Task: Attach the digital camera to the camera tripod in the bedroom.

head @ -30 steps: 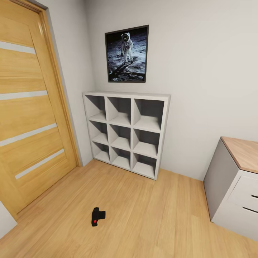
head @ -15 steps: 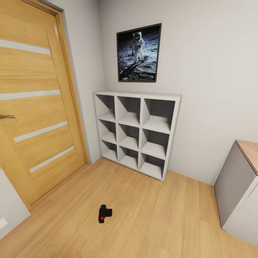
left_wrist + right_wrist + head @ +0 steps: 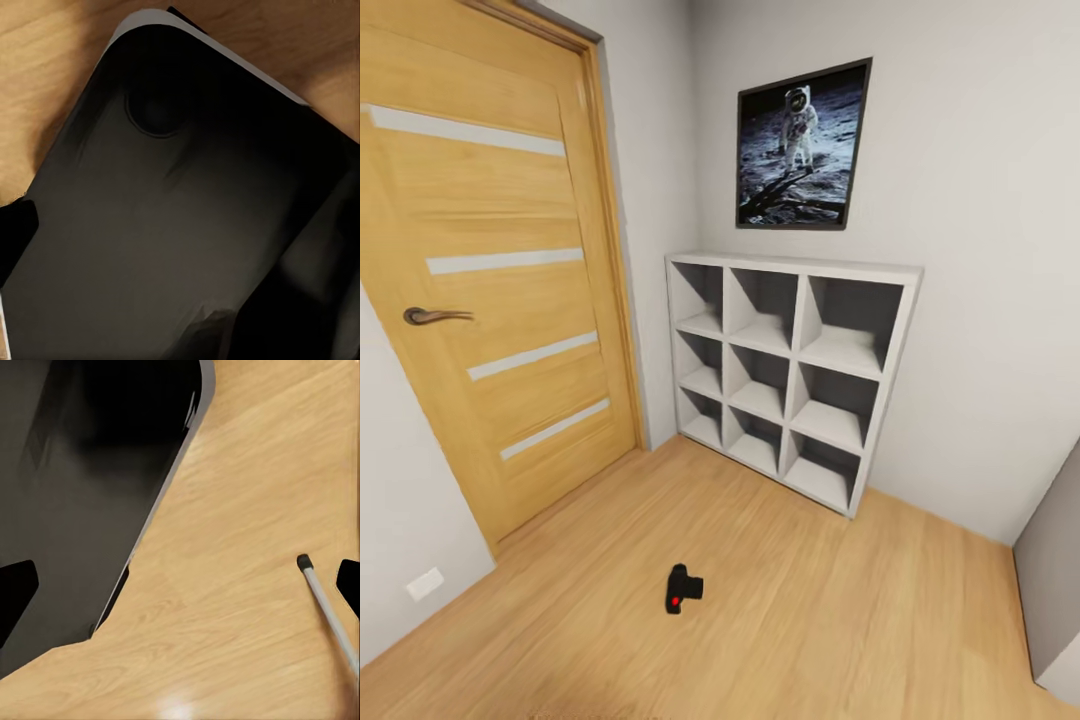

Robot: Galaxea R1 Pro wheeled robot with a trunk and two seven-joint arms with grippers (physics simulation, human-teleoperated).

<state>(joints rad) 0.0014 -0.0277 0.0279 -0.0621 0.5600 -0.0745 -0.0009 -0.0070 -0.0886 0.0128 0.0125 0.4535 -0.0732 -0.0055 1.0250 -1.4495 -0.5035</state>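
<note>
- Camera (image 3: 682, 589) lying on wood floor (image 3: 810, 620) in head view, small red button facing up, alone in open floor, well apart from the shelf.
- White cube shelf (image 3: 792, 375), 3x3 compartments, standing against wall beyond camera; framed astronaut picture (image 3: 801, 146) hung above it.
- Wood door (image 3: 490, 290) w/ pale stripes and a dark lever handle (image 3: 432, 316) on the left wall, shut; small white wall plate (image 3: 424, 583) low beside it.
- Grey cabinet side (image 3: 1050, 590) at head view's right edge.
- Left wrist view: dark rounded body panel (image 3: 172, 225) close under the cam, floor behind; dark fingertip (image 3: 16, 232) at frame edge. Can't tell if left jaws spread or pressed together.
- Right wrist view: dark fingertips (image 3: 15, 592) at both frame edges, so right jaws spread wide, nothing held between them.
- Silver tripod leg (image 3: 328, 611) w/ black foot resting on floor, near right jaws, just inside one fingertip, not touching.
- Dark body panel (image 3: 90, 472) w/ pale edge beside the other right fingertip.
</note>
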